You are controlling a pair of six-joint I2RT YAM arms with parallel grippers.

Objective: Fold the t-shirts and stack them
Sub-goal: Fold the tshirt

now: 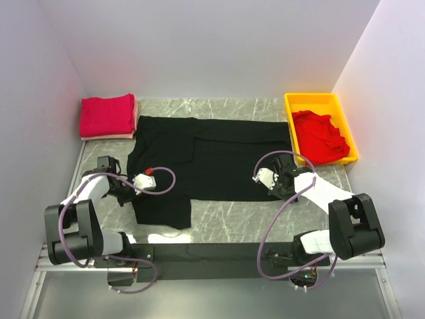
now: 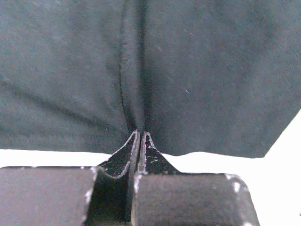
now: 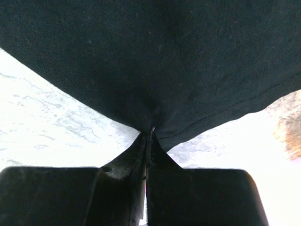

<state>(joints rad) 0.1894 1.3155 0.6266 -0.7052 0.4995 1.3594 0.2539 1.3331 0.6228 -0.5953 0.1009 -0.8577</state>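
Observation:
A black t-shirt [image 1: 219, 156] lies spread across the middle of the marble table. My left gripper [image 1: 137, 188] is at its left edge; in the left wrist view it [image 2: 140, 134] is shut on the shirt's hem [image 2: 94, 139], with a fold of cloth rising from the pinch. My right gripper [image 1: 260, 179] is over the shirt's near right part, shut [image 3: 150, 131] on an edge of the black cloth [image 3: 155, 61], which is raised off the table. A folded red t-shirt [image 1: 106, 115] sits at the back left. Another red t-shirt [image 1: 321, 136] lies crumpled in the tray.
The yellow plastic tray [image 1: 312, 100] stands at the back right corner. White walls close in the table on the left, back and right. Bare marble [image 1: 232, 216] shows between the shirt's near hem and the arm bases.

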